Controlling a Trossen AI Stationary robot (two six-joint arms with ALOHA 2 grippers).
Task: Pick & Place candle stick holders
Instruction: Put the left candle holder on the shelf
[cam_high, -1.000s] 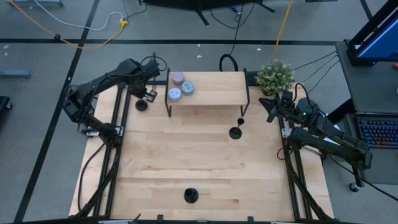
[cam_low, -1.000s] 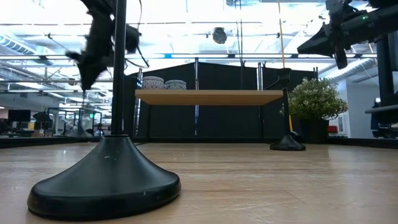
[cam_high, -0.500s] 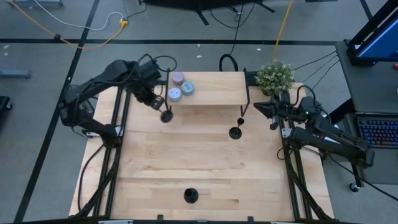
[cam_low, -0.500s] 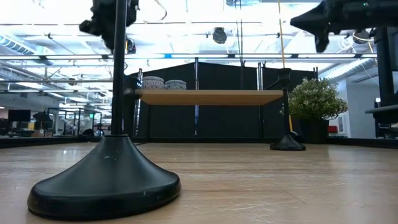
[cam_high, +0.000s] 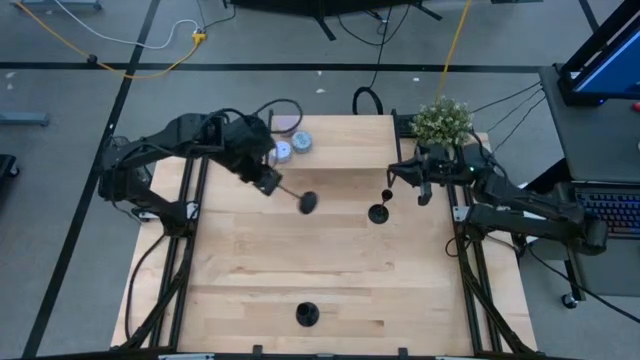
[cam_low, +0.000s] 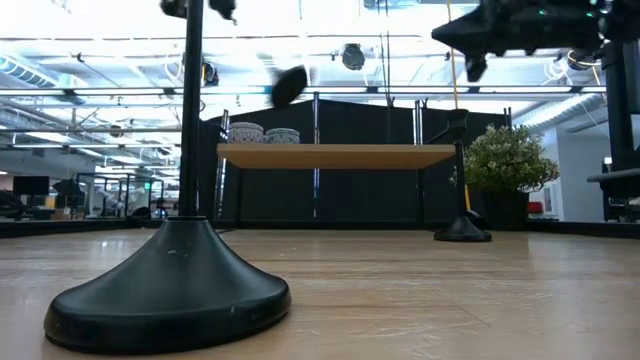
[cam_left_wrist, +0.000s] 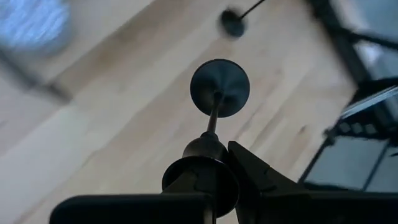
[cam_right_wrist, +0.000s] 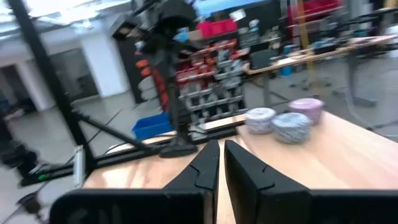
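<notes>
Three black candle stick holders show. My left gripper (cam_high: 270, 181) is shut on one (cam_high: 300, 198), held in the air over the table in front of the wooden shelf (cam_high: 340, 150). Its round base (cam_low: 290, 85) points away from the fingers. A second holder (cam_high: 379, 211) stands on its base right of centre. The third (cam_high: 307, 315) stands on its base near the front edge and is large in the low view (cam_low: 170, 285). My right gripper (cam_high: 400, 170) is shut and empty, high over the shelf's right end. My left gripper (cam_left_wrist: 208, 171) pinches the holder's cup end (cam_left_wrist: 202, 152) between its two fingers. The fingers slant toward the table's right and near side. The stem (cam_left_wrist: 213, 115) runs on ahead of them, roughly along their line. The holder is tipped over, base (cam_left_wrist: 219, 87) foremost, lifted clear.
Round pale candle tins (cam_high: 290, 145) sit on the shelf's left end, also in the right wrist view (cam_right_wrist: 277, 121). A potted plant (cam_high: 442, 120) stands at the far right corner. Bare wood lies between the standing holders.
My left gripper has carried its holder from the shelf's far left side toward the table's right and near side, rising. The holder has swung from hanging base-down to lying out with its base toward the right. My right gripper has moved left over the shelf's right end.
</notes>
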